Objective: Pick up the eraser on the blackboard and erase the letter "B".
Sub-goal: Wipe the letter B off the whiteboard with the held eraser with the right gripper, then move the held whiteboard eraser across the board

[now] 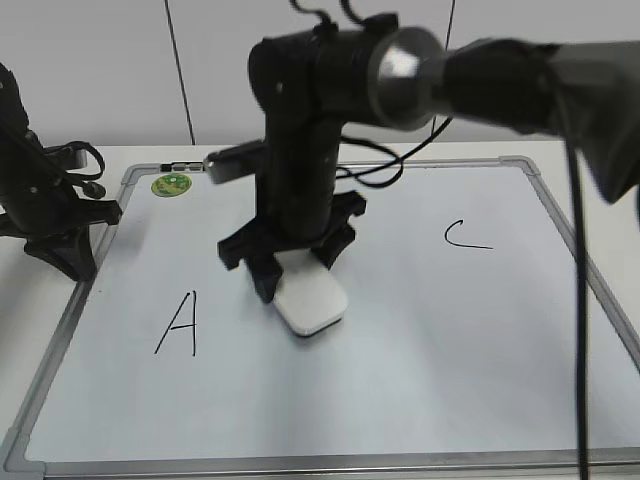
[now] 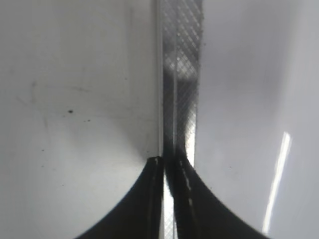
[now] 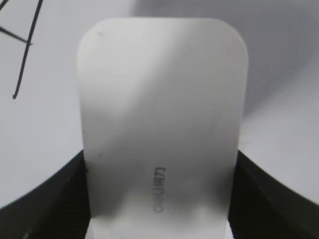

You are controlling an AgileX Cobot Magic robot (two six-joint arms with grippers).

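Observation:
The white eraser (image 1: 312, 302) lies flat on the blackboard (image 1: 420, 380) near its middle, between the letters A and C. My right gripper (image 1: 300, 268) reaches across from the right and is shut on the eraser; in the right wrist view the eraser (image 3: 162, 124) fills the space between both fingers, grey lettering on top. No letter "B" shows; the spot is under the eraser and arm. My left gripper (image 1: 75, 262) rests at the board's left edge; in the left wrist view its fingers (image 2: 169, 167) are closed together over the grey frame (image 2: 182, 74).
A black "A" (image 1: 178, 325) is at the board's left and shows in the right wrist view (image 3: 25, 45). A black "C" (image 1: 465, 235) is at the right. A round green magnet (image 1: 171, 184) sits at the top left corner. Cables hang behind the right arm.

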